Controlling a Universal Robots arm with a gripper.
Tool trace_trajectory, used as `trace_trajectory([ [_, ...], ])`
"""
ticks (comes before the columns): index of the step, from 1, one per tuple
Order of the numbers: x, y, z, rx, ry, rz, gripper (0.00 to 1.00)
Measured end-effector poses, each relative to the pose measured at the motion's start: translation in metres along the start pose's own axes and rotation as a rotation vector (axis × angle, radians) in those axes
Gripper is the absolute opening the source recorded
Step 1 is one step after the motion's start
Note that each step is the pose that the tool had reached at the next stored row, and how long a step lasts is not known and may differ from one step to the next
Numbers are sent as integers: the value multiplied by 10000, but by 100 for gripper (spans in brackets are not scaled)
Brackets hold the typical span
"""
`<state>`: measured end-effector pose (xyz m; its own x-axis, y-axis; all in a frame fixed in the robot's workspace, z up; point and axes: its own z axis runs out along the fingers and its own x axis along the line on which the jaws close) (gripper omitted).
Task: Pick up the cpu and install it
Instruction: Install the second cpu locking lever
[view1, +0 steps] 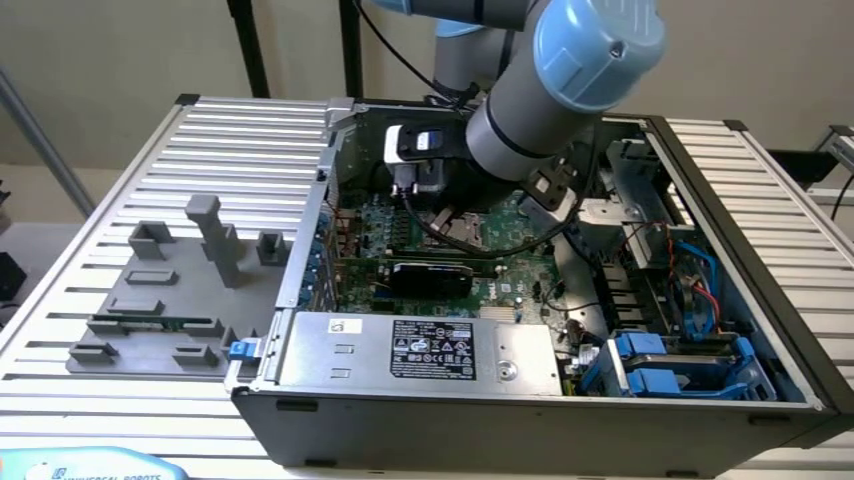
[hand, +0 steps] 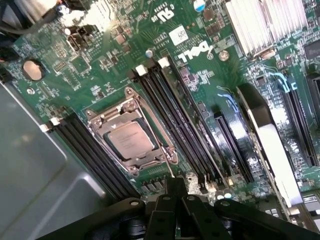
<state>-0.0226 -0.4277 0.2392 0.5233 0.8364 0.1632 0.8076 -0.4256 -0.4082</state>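
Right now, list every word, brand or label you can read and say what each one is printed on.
"DELL": white letters on the green motherboard.
"UNIVERSAL ROBOTS": on the pale blue item at the front edge of the exterior view.
Power supply label: print too small to read.
White sticker on the motherboard: too small to read.
cpu lid markings: blurred.

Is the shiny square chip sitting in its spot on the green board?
Yes, the cpu lies flat inside the metal-framed socket on the motherboard.

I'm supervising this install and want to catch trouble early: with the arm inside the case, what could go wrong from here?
1. The cpu sits in the socket, whose frame looks open; a bump might shift it.
2. The gripper hangs close above the motherboard beside the memory slots; descending could strike them.
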Motion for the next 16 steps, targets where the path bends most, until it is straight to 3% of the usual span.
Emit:
trace_trajectory([
  [2,-26,-25,32,-33,-31,18,11],
  [9,-3,-30,111,-115,-11,-5,11],
  [12,-9,-48,157,-212,-18,-19,11],
  [16,-20,-84,218,-359,-79,-19,11],
])
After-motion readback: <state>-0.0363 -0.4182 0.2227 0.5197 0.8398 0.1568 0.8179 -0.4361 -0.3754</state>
